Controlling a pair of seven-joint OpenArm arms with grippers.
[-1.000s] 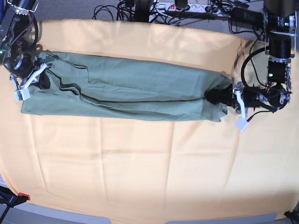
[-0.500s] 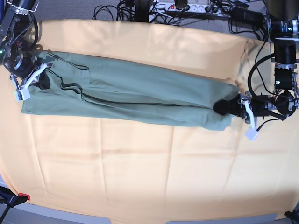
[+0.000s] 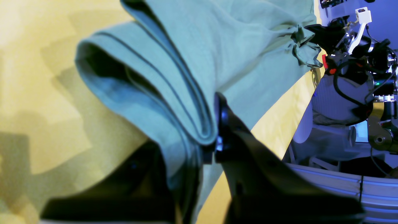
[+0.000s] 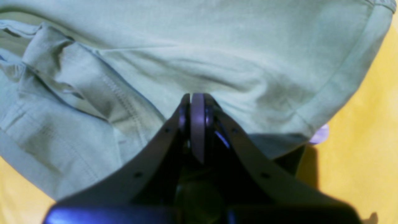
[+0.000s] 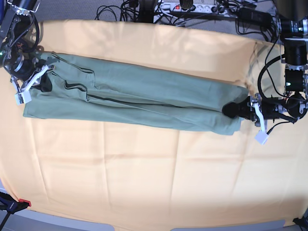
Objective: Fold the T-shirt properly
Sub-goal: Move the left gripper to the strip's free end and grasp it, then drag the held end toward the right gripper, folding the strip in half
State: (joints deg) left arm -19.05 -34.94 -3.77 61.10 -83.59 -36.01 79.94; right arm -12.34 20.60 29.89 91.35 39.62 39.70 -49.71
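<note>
The T-shirt [image 5: 139,101] lies as a long, narrow band across the upper part of the counter [image 5: 154,183], which is draped in a yellow-orange cloth [image 5: 144,168]. Its long axis runs side to side in the base view, dipping slightly toward that view's right. Each arm has one end. The left tool [image 5: 230,110] is pinching the stacked layers at the end on that view's right, and its wrist view shows several folds of fabric bunched between the jaws. The right tool [image 5: 42,81] is at the opposite end, jaws pressed together with cloth draped around the tips, seemingly nipping a thin layer. The shirt looks stretched fairly straight between them. So the garment extends directly away from each tool toward the other, and neither arm is nearer its middle. I'd guess the next fold means carrying one end along that axis toward the other.
</note>
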